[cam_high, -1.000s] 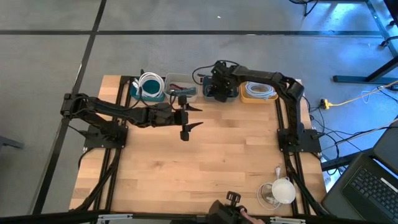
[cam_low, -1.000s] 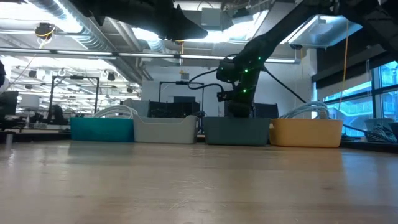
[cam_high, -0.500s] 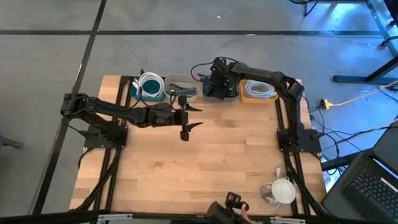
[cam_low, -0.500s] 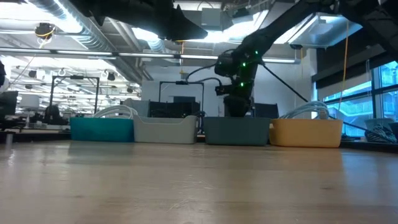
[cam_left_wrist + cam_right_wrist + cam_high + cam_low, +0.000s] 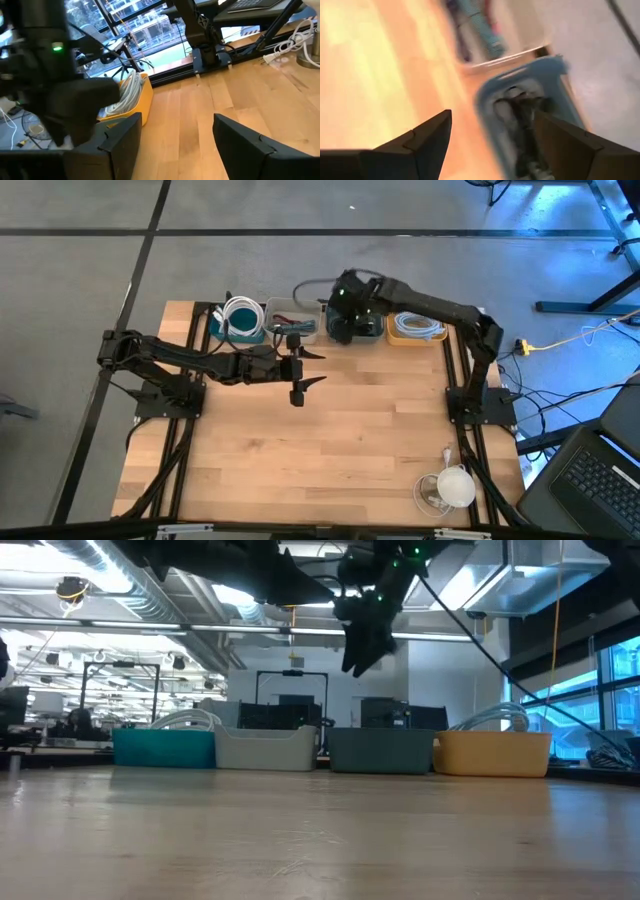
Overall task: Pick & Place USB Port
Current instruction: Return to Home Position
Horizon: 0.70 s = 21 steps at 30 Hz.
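Both grippers empty: right gripper (image 5: pixel 493 113), fingers (image 5: pixel 427 136) apart, has risen clear of the dark blue bin (image 5: pixel 380 750) at table's (image 5: pixel 330 450) 12 o'clock edge, black USB cable (image 5: pixel 520 107) left inside; left gripper (image 5: pixel 318 368) waits spread; sorting looks done.

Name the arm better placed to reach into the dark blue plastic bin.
Right: the right gripper hangs open above the dark blue plastic bin; the left gripper is open over the wooden table, farther off.
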Motion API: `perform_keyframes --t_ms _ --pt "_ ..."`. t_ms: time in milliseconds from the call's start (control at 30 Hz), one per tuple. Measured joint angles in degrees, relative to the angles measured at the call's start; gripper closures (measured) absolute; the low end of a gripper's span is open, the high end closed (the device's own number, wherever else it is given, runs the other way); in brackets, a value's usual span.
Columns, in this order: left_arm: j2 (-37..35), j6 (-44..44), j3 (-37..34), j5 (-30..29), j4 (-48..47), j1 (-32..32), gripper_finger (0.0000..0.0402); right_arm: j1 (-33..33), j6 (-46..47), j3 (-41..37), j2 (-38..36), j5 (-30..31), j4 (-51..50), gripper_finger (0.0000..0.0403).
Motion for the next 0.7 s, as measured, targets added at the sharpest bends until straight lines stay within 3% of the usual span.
perform_keyframes --t_ms 100,267,433,500,567,700 --pt "0.0 -0.66 0.0 -0.07 0.17 0.0 0.0168 3.99 1.88 -0.13 0.02 0.07 -1.64 0.012" --pt "0.02 -14.83 -0.1 -3.04 6.69 0.55 0.017 9.51 5.48 -4.88 -1.3 1.48 0.7 0.012" --pt "-0.02 -20.39 -0.07 -3.4 6.0 0.31 0.017 13.33 12.54 -20.91 -9.64 14.04 5.64 0.012" --pt "-0.02 -20.57 -0.07 -3.53 5.89 0.02 0.0171 13.65 16.39 -30.17 -14.09 18.37 11.29 0.012" --pt "0.0 -20.38 -0.07 -3.69 5.47 0.04 0.0171 13.77 18.89 -39.8 -19.22 17.68 20.97 0.012" --pt "0.02 -20.46 -0.07 -3.58 5.09 -0.07 0.0171 14.54 18.45 -58.45 -28.78 5.47 48.09 0.012"
